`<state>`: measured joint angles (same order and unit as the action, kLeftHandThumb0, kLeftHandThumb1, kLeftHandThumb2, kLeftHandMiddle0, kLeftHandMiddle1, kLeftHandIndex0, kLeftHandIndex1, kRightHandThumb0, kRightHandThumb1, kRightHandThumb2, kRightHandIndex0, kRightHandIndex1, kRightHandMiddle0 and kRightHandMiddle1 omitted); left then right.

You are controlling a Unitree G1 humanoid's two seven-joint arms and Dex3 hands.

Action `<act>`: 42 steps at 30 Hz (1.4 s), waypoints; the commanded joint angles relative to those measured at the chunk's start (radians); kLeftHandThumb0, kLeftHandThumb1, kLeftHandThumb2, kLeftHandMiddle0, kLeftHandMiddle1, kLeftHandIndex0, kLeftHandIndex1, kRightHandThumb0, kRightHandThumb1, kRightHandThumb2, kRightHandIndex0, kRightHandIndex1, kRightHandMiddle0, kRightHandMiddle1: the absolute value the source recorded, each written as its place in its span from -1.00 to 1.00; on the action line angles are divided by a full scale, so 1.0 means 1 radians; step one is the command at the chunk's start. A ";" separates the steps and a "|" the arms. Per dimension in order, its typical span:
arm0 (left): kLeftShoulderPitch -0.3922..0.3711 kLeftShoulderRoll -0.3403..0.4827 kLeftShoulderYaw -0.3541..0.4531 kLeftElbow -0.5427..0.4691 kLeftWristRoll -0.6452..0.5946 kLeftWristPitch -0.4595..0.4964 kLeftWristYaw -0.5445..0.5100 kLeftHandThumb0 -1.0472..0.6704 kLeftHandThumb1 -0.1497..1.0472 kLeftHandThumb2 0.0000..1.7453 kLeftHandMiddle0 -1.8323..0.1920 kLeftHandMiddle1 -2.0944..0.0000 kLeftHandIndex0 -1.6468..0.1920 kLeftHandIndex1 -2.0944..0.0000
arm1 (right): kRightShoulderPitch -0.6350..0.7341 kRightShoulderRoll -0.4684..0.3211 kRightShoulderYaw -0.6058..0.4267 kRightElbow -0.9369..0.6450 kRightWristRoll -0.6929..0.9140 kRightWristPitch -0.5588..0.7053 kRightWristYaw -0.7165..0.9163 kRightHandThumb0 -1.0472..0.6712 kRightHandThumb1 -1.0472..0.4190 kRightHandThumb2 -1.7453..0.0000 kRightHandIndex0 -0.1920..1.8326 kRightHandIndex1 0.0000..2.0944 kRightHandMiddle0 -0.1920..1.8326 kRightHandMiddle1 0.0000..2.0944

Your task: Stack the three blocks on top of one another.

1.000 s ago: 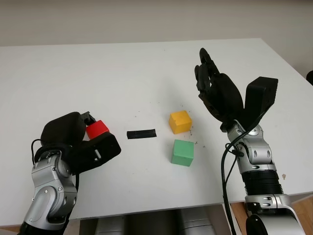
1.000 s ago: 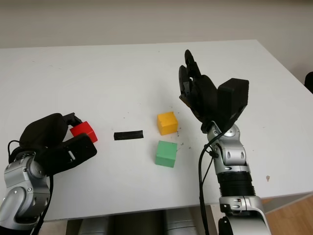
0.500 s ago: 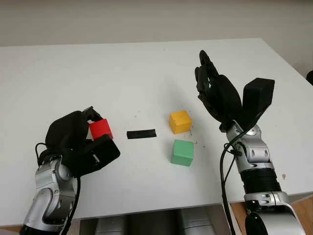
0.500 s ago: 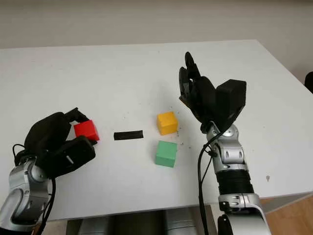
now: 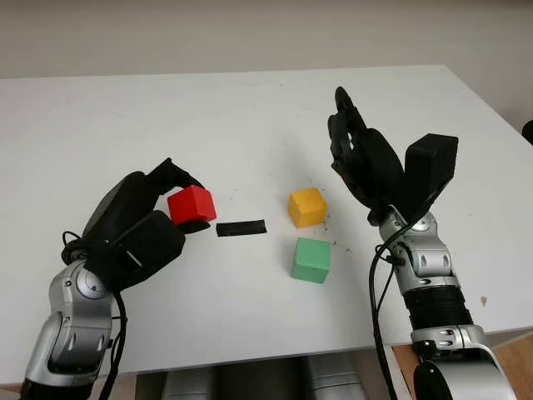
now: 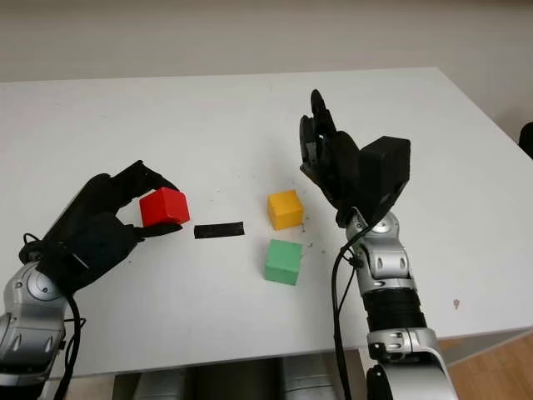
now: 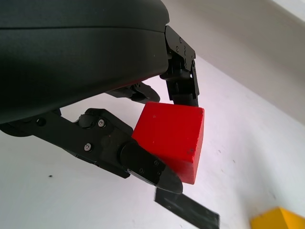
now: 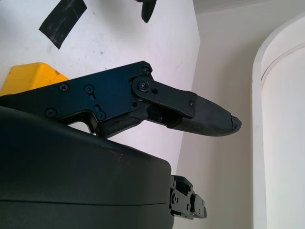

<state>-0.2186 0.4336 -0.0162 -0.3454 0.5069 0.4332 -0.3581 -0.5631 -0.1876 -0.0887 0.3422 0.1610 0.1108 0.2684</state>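
Observation:
My left hand (image 5: 171,208) is shut on the red block (image 5: 191,205) and holds it above the table, left of a strip of black tape (image 5: 241,227). In the left wrist view the red block (image 7: 170,135) sits pinched between the black fingers (image 7: 143,164). The yellow block (image 5: 306,207) stands on the table near the middle, and the green block (image 5: 311,259) stands just in front of it. My right hand (image 5: 354,150) is open, raised and about level, to the right of the yellow block. The yellow block (image 8: 26,78) peeks past the right hand's shell in the right wrist view.
The white table (image 5: 233,125) stretches wide behind the blocks. Its front edge (image 5: 275,354) runs close to both arms, and its right edge (image 5: 500,117) lies beyond the right hand.
My left hand has lifted the red block and carried it right and forward, toward the black tape. The right hand has shifted slightly left.

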 commanded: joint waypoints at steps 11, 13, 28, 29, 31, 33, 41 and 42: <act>-0.231 0.089 -0.191 0.175 0.057 0.018 -0.166 -0.19 0.79 -0.94 0.37 0.95 0.33 -0.60 | 0.004 0.009 0.009 -0.033 -0.008 -0.009 -0.019 -0.63 -1.00 0.18 -1.00 -1.00 -1.00 -1.00; -0.270 0.093 -0.219 0.207 0.064 0.018 -0.194 -0.19 0.80 -0.94 0.37 0.95 0.35 -0.59 | 0.005 0.013 0.010 -0.034 -0.009 -0.009 -0.025 -0.63 -1.00 0.18 -1.00 -1.00 -1.00 -1.00; -0.364 0.058 -0.318 0.328 0.139 -0.018 -0.175 -0.21 0.82 -0.94 0.39 0.95 0.39 -0.54 | 0.012 0.029 0.014 -0.046 -0.008 -0.007 -0.037 -0.64 -1.00 0.18 -1.00 -1.00 -1.00 -1.00; -0.360 0.053 -0.318 0.329 0.140 -0.019 -0.167 -0.21 0.82 -0.94 0.38 0.94 0.38 -0.54 | 0.012 0.028 0.015 -0.048 -0.009 -0.003 -0.036 -0.64 -1.00 0.18 -1.00 -1.00 -1.00 -1.00; -0.355 0.042 -0.321 0.329 0.146 -0.010 -0.154 -0.21 0.81 -0.94 0.37 0.94 0.37 -0.54 | 0.014 0.029 0.015 -0.051 -0.009 0.000 -0.038 -0.64 -1.00 0.18 -1.00 -1.00 -1.00 -1.00; -0.353 0.036 -0.324 0.327 0.151 0.001 -0.151 -0.21 0.82 -0.94 0.37 0.94 0.38 -0.53 | 0.014 0.029 0.015 -0.052 -0.009 0.000 -0.039 -0.65 -1.00 0.19 -1.00 -1.00 -1.00 -1.00; -0.341 0.002 -0.329 0.293 0.164 0.067 -0.160 -0.19 0.83 -0.94 0.37 0.94 0.40 -0.51 | 0.016 0.032 0.018 -0.062 -0.008 0.014 -0.041 -0.64 -1.00 0.19 -1.00 -1.00 -1.00 -1.00; -0.338 -0.005 -0.331 0.284 0.167 0.083 -0.161 -0.18 0.83 -0.94 0.37 0.94 0.40 -0.51 | 0.016 0.033 0.018 -0.061 -0.008 0.012 -0.040 -0.64 -1.00 0.19 -1.00 -1.00 -1.00 -1.00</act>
<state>-0.5620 0.4387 -0.3418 -0.0350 0.6685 0.5045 -0.5170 -0.5475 -0.1606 -0.0735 0.3056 0.1543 0.1198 0.2303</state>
